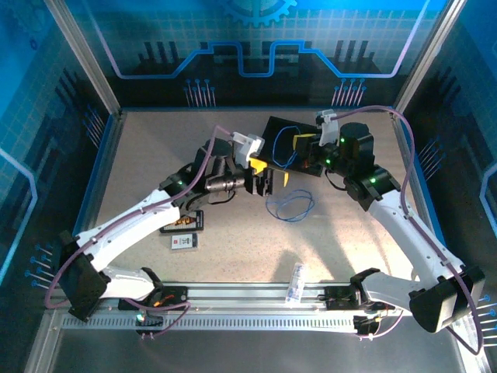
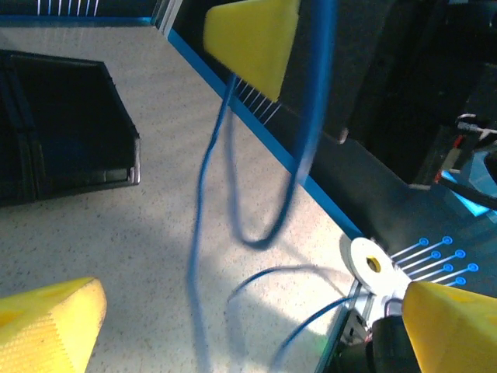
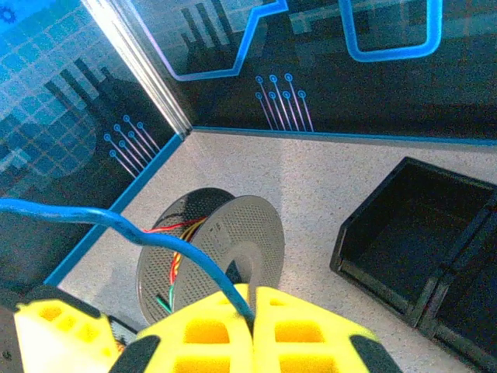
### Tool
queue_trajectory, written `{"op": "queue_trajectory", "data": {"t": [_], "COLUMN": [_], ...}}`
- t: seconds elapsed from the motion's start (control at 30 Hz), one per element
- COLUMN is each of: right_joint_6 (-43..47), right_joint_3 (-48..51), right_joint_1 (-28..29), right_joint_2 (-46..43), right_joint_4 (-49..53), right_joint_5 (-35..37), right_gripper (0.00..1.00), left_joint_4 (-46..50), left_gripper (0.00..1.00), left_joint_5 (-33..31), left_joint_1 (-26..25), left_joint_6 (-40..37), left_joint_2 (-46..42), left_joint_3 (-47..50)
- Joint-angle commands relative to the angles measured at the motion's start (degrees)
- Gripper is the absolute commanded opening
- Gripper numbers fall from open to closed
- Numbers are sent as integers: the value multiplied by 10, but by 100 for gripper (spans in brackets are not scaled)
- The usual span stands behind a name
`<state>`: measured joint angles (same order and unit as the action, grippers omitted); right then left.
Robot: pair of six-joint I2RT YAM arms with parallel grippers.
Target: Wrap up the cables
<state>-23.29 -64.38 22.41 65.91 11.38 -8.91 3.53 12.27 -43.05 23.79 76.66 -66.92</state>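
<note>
Tabletop [image 1: 155, 155] beneath blurred blue cable [image 3: 155, 241], pinched by right fingers [image 3: 303, 334]; left fingers [image 2: 46, 326] apparently spread.

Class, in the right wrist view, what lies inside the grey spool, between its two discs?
Red, yellow and green cables lie between the discs of the spool. Its perforated front disc covers the core and any further windings.

No word, number or brand is reading clearly anywhere. A small white card [image 1: 184, 242] lying on the speckled beige worktop [image 1: 147, 163] is carrying dark print too small to make out. The blue back wall is showing a gear emblem [image 1: 258, 9] and circuit-trace graphics, without letters.
</note>
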Motion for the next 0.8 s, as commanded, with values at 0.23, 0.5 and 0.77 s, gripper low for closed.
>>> {"op": "queue_trajectory", "data": {"t": [0.23,0.5,0.77], "right_joint_6": [-16,108,265], "right_joint_3": [19,19,12], "right_joint_1": [32,28,26], "right_joint_2": [-18,-53,-78], "right_joint_4": [39,112,138], "right_joint_5": [64,163,311], "right_gripper": [0,0,0], "left_joint_4": [-51,183,466], "left_gripper": [22,0,9], "left_joint_5": [-77,-76,-24], "left_joint_1": [-9,9,44], "left_joint_6": [9,-71,-170], "left_joint_2": [28,17,105], "left_joint_3": [-38,-130,-293]}}
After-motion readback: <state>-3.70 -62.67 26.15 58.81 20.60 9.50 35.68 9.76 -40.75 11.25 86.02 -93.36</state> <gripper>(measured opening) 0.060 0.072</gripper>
